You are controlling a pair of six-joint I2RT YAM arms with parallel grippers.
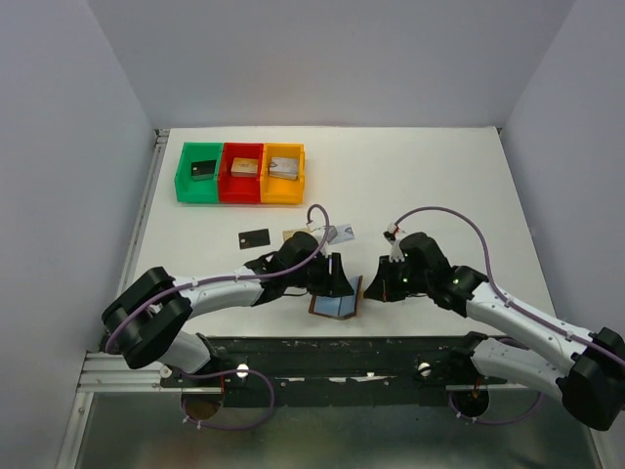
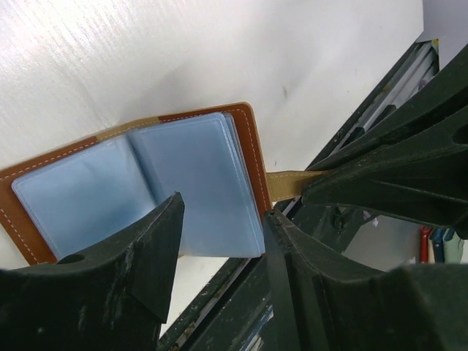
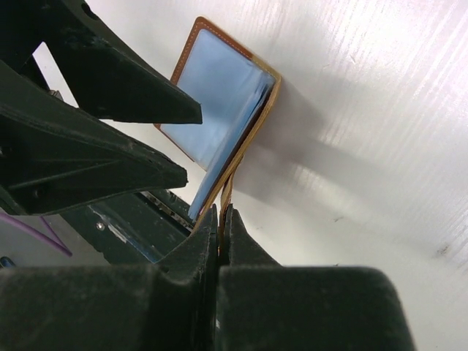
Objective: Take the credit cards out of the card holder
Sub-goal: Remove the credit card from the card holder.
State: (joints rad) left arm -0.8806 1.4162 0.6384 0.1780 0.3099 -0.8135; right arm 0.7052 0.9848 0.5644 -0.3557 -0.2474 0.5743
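Your card holder [image 2: 146, 175] is brown with white edge stitching, pockets [image 2: 201, 168] pale blue, strap [image 2: 287, 184] tan. Far left: green bin [image 1: 182, 178], red bin [image 1: 241, 196], orange bin [image 1: 282, 198].

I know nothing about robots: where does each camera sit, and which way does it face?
Top: above and behind the arms, facing down on the table; both arms, bins, card holder.
Left wrist: on the left arm, looking past the open left gripper at the card holder's pockets.
Right wrist: on the right arm, looking along the shut right gripper pinching the strap.
Shared: both wrist views show the card holder and the other gripper.
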